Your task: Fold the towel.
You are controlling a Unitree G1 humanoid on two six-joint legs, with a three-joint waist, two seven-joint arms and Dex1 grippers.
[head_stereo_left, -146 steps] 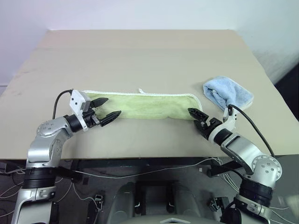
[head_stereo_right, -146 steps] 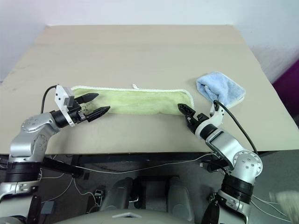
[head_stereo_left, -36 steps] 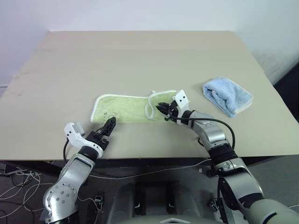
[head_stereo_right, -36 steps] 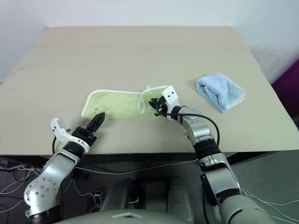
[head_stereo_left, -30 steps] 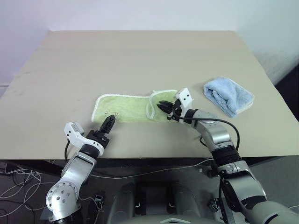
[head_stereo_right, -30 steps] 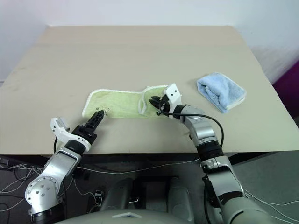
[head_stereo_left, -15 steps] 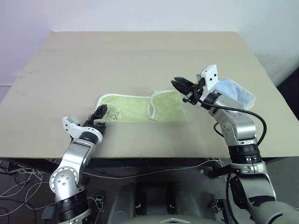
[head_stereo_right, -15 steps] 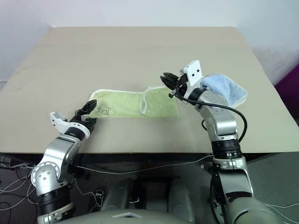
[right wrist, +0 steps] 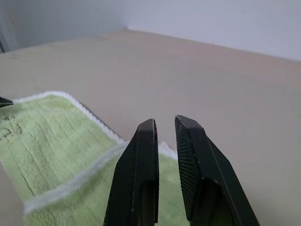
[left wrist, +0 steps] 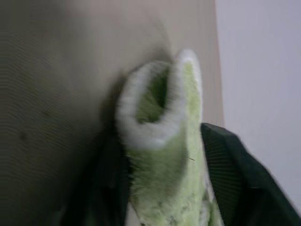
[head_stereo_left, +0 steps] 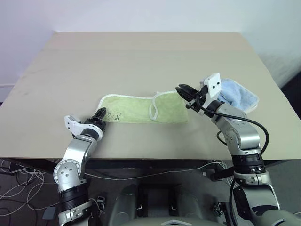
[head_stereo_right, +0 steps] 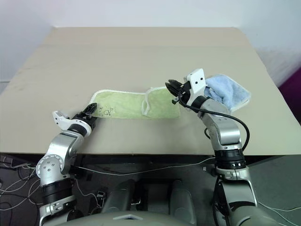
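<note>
While the light yellow-green terry towel with white stitched edging (head_stereo_left: pixel 141 109) lies near the middle of the beige rectangular counter (head_stereo_left: pixel 141 56), its right part is folded over leftward, the white edge of that flap curving across the cloth. At the towel's left end, the left end effector (head_stereo_left: pixel 99 115) is closing on the near-left corner; the left wrist view shows that corner bunched into a small roll between the two black fingers (left wrist: pixel 225 174). The right end effector (head_stereo_left: pixel 184 94) hangs above the towel's far-right corner, clear of the cloth, its black fingers (right wrist: pixel 141 160) drawn nearly together with a narrow gap and grasping nothing. Just to its right, a smaller light blue terry towel (head_stereo_left: pixel 240 94) lies crumpled on the counter, apart from the green one.
</note>
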